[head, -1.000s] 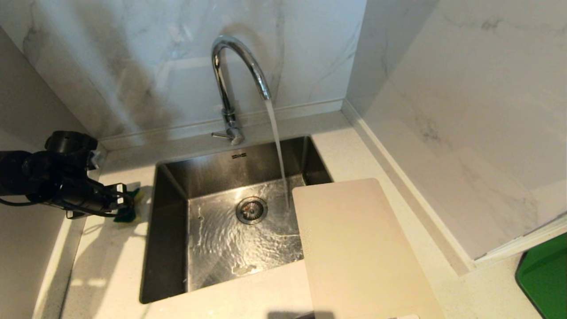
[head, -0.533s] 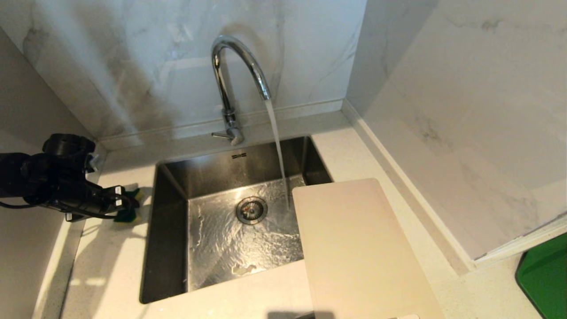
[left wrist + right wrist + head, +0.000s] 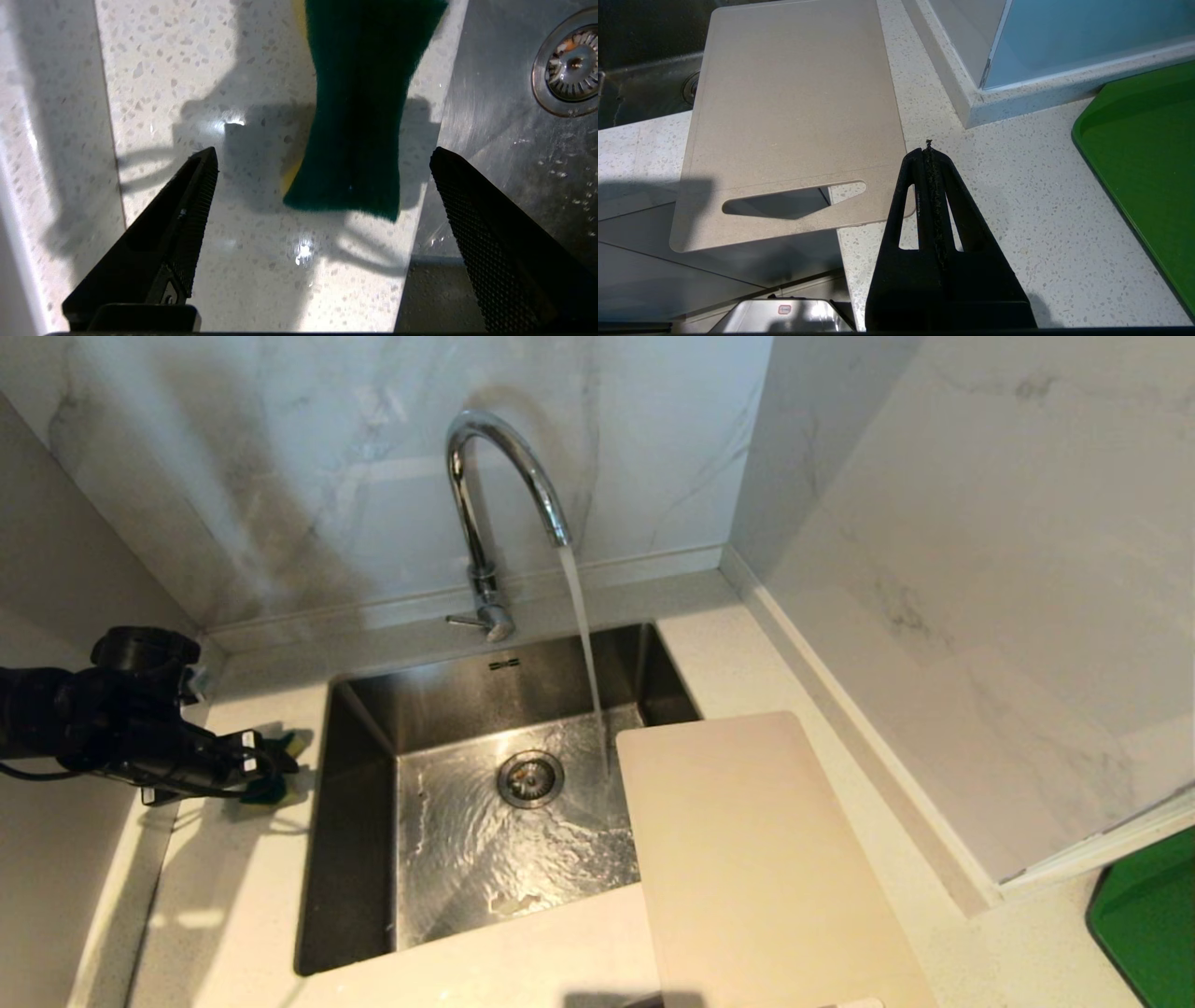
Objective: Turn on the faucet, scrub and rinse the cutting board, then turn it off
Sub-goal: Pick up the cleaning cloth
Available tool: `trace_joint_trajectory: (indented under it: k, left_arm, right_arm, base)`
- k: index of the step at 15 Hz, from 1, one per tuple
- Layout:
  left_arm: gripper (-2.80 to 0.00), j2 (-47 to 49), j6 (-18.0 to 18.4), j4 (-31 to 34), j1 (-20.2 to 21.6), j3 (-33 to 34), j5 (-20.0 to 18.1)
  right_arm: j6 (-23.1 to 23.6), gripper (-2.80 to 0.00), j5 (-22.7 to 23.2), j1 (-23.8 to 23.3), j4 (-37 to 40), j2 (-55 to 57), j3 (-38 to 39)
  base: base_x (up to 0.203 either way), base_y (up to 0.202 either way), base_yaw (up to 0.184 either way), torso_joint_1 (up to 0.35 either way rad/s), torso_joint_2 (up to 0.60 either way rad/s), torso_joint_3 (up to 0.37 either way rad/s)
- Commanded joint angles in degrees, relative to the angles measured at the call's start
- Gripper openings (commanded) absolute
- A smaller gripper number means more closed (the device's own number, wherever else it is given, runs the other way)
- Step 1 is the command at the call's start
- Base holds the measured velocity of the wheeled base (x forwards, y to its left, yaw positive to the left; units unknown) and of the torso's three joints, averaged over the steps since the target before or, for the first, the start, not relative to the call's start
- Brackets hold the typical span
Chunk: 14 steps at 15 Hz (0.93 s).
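Sponge (image 3: 359, 107) on countertop (image 3: 224, 887) beside sink (image 3: 359, 859), tray (image 3: 1143, 154) far right

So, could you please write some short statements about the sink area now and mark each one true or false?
1. Water runs from the tall chrome gooseneck faucet. True.
2. The left gripper is shut on the green and yellow sponge. False: it is open, and the sponge lies on the speckled white counter.
3. The large cream-white plastic cutting board partly overhangs the steel sink. True.
4. The right gripper holds the board. False: it is shut on nothing, beside the board.
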<state>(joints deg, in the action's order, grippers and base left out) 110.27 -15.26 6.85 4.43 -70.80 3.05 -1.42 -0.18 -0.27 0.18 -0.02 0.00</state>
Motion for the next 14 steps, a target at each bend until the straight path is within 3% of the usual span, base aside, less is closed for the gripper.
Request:
trace_joint_trajectory:
  k: [1, 6, 7, 13, 14]
  left_arm:
    - [0.0, 1.18, -0.04, -0.35, 0.04, -0.12, 0.12]
    - [0.0, 1.35, -0.03, -0.35, 0.35, -0.12, 0.12]
    - [-2.8, 1.35, -0.03, -0.35, 0.5, -0.12, 0.12]
    - [-2.8, 1.52, -0.12, -0.35, 1.68, 0.14, -0.34]
    - [-2.8, 1.45, -0.12, -0.35, 2.37, 0.14, -1.89]
  right_arm:
    - [0.01, -2.8, 0.01, 0.0, -0.01, 0.02, 0.0]
    - [0.01, -2.8, 0.01, 0.0, -0.01, 0.02, 0.0]
    - [0.01, -2.8, 0.01, 0.0, -0.01, 0.02, 0.0]
    - [0.01, -2.8, 0.01, 0.0, -0.01, 0.02, 0.0]
    - [0.01, -2.8, 0.01, 0.0, -0.01, 0.02, 0.0]
  base:
    - [0.0, 0.0, 0.0, 0.0, 0.0, 0.0]
    - [0.0, 0.0, 0.0, 0.0, 0.0, 0.0]
    - [0.0, 0.0, 0.0, 0.0, 0.0, 0.0]
    - [0.0, 0.0, 0.0, 0.0, 0.0, 0.0]
    - [0.0, 0.0, 0.0, 0.0, 0.0, 0.0]
